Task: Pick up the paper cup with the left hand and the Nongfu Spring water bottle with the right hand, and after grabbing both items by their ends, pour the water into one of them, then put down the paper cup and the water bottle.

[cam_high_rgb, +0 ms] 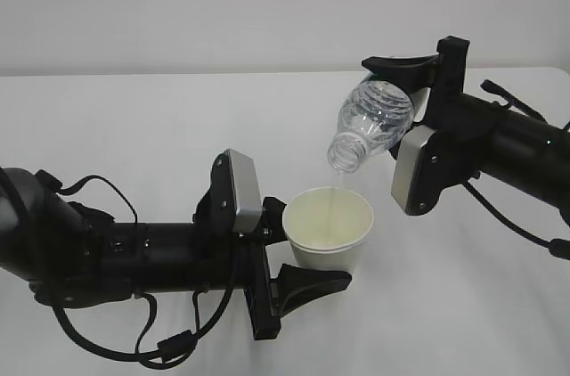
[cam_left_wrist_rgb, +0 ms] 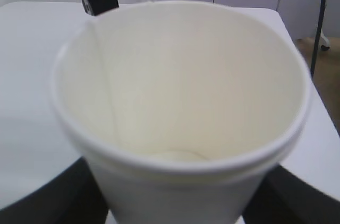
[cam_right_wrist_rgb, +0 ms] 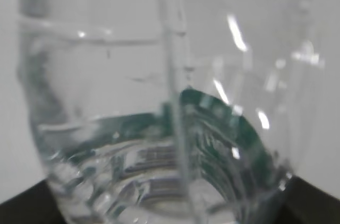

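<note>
We hold the cup near the counter's middle, left fingers grasping its lower wall; thin paper, so we squeeze lightly as it gains weight. Right fingers clench the bottle's base, neck tipped down, water streaming in. Its slick, ribbed plastic crushes easily. Open counter lies all around for setting both down.

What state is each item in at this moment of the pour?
paper cup: upright, held by the left hand, catching the stream.
Nongfu Spring water bottle: uncapped, tipped mouth-down over the cup, gripped by the right hand.
water: thin stream falling from the bottle mouth into the cup.
</note>
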You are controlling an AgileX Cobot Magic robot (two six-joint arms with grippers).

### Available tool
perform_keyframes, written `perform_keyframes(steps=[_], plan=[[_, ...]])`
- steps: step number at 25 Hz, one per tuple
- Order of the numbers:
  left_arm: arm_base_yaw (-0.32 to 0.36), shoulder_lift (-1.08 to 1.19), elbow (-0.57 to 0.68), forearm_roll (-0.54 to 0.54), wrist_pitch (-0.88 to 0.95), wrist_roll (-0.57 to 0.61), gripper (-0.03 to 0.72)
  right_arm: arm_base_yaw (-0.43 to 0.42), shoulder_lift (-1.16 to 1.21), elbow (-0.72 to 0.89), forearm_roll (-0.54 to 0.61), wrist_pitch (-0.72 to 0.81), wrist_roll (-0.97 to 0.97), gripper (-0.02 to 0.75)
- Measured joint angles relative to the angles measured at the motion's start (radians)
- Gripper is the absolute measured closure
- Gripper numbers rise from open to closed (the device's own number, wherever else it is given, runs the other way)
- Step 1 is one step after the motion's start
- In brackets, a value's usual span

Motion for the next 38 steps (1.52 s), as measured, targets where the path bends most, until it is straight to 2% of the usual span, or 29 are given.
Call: perform_keyframes(steps=[38], plan=[[0.000, 0.000, 0.000, -0.010, 0.000, -0.010, 0.208, 0.000, 0.000, 0.000, 0.000, 0.026, -0.036, 0.247]])
